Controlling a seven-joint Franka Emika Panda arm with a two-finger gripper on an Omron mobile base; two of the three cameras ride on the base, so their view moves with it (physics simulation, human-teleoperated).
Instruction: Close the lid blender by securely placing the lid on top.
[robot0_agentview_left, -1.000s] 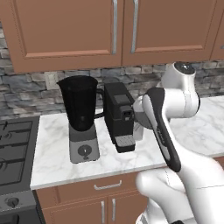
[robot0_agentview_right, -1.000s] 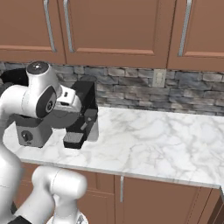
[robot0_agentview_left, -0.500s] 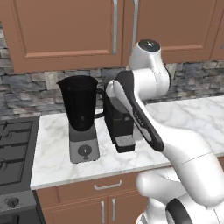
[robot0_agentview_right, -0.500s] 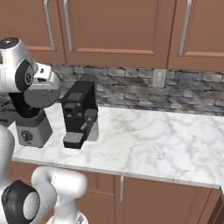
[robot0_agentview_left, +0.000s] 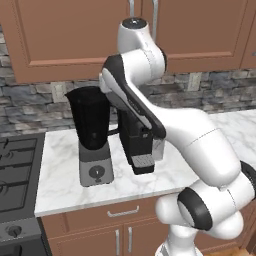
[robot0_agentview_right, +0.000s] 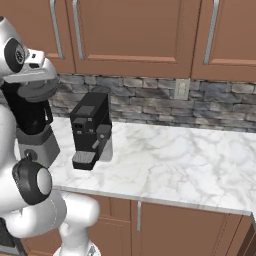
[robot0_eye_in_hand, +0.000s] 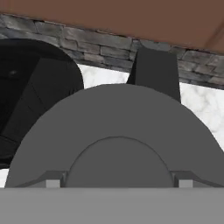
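The blender (robot0_agentview_left: 92, 131) stands on the counter, a dark jar with an open mouth on a grey base with a knob; it also shows at the left as blender (robot0_agentview_right: 30, 119). In the hand view the lid (robot0_eye_in_hand: 118, 144), a flat round grey disc, sits close in front of the camera, and my gripper (robot0_eye_in_hand: 116, 183) is shut on it. The jar's dark mouth (robot0_eye_in_hand: 30, 87) lies to the left of the lid and beyond it. From the right base view, my gripper (robot0_agentview_right: 36, 82) hangs with the lid just above the jar's rim.
A black coffee machine (robot0_agentview_left: 137, 142) stands right beside the blender, also seen as coffee machine (robot0_agentview_right: 90, 131). A stove (robot0_agentview_left: 17, 165) lies left of the counter. Wall cabinets (robot0_agentview_right: 125, 35) hang close overhead. Bare marble counter (robot0_agentview_right: 175, 160) stretches to the right.
The arm has swung up and to the left, carrying the hand and lid from in front of the coffee machine to above the blender jar. Blender and coffee machine have not moved.
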